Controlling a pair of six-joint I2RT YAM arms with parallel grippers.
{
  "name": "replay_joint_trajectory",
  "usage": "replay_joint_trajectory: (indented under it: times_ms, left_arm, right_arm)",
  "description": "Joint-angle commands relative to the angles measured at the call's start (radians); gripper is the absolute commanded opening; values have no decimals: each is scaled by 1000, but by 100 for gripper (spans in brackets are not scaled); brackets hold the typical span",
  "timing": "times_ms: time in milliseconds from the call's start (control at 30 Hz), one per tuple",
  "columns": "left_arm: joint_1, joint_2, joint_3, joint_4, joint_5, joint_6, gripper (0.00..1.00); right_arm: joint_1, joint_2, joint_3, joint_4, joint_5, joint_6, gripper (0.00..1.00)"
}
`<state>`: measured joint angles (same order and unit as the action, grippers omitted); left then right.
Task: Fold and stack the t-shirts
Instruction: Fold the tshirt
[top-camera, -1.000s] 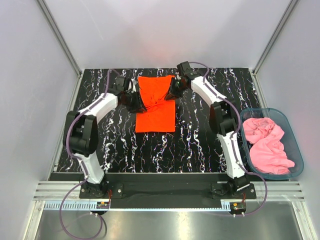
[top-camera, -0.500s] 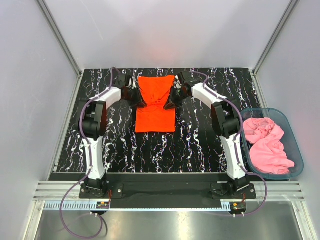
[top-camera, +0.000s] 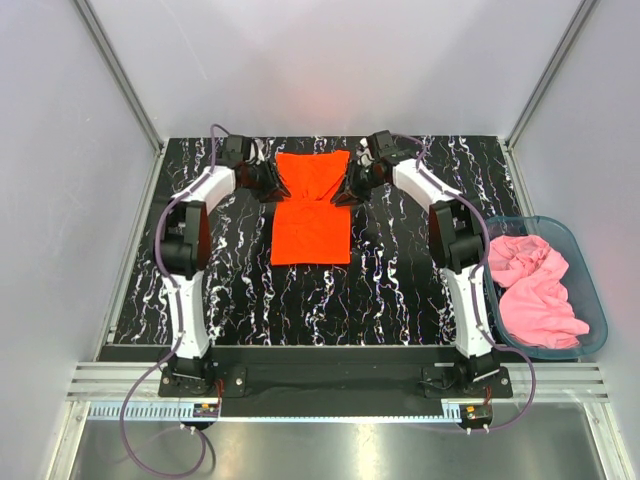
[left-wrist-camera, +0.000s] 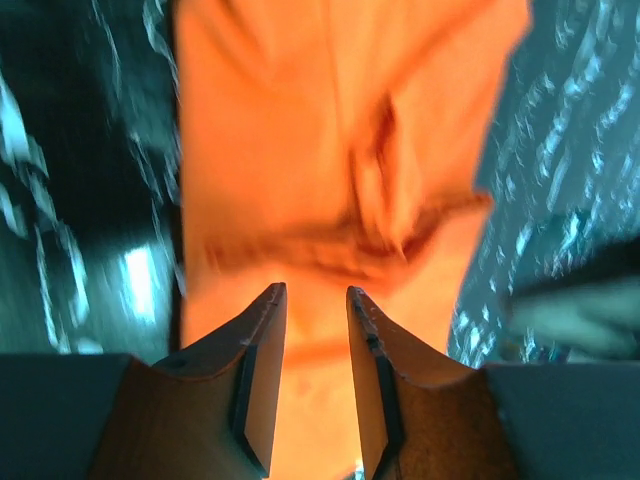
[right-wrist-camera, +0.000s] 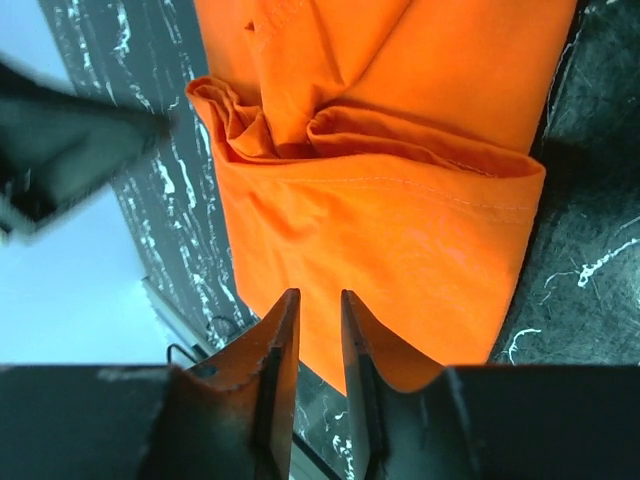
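Note:
The orange-red t-shirt (top-camera: 312, 215) lies partly folded at the back middle of the black marbled table (top-camera: 400, 290), with a bunched crease across its middle. My left gripper (top-camera: 275, 187) hovers at its left edge, and in the left wrist view the left gripper (left-wrist-camera: 316, 292) is narrowly open over the cloth (left-wrist-camera: 330, 150) with nothing between its fingers. My right gripper (top-camera: 348, 190) is at the shirt's right edge. The right wrist view shows the right gripper (right-wrist-camera: 319, 295) slightly open above the orange hem (right-wrist-camera: 400, 230). The pink t-shirt (top-camera: 535, 290) sits crumpled in a bin.
A clear teal bin (top-camera: 597, 300) stands off the table's right edge beside the right arm. White walls and metal frame posts close in the back and sides. Black marbled table surface shows in front of the orange shirt.
The left gripper has shifted along the shirt's edge toward the back, and the right gripper has barely moved. The right jaws have widened and hold no cloth.

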<state>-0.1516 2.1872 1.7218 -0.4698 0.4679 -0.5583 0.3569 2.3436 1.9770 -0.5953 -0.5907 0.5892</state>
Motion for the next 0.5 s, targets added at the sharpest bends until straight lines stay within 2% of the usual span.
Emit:
replay_joint_trajectory:
  times_ms: [0,100,200,333,467]
  left_arm:
    - [-28,-223,-144,98,18,-50,35]
    - [-61,-270,-264,224,84,-112,32]
    - [-94,-225,-304,333,152,-178,32]
    - [-97,-101,-266,404,201,-206,31]
    - [-68,67,-121,370,204,-169,31]
  right_arm:
    - [-25,46,60,17,-112,-17,31]
    - [-35,88,106,15,-162,-22,31]
    - [-38,121,137,22,-184,-17,28]
    - [-52,167,158,25,-199,-9,24]
    - [-85,220,172,23,-210,-12,25]
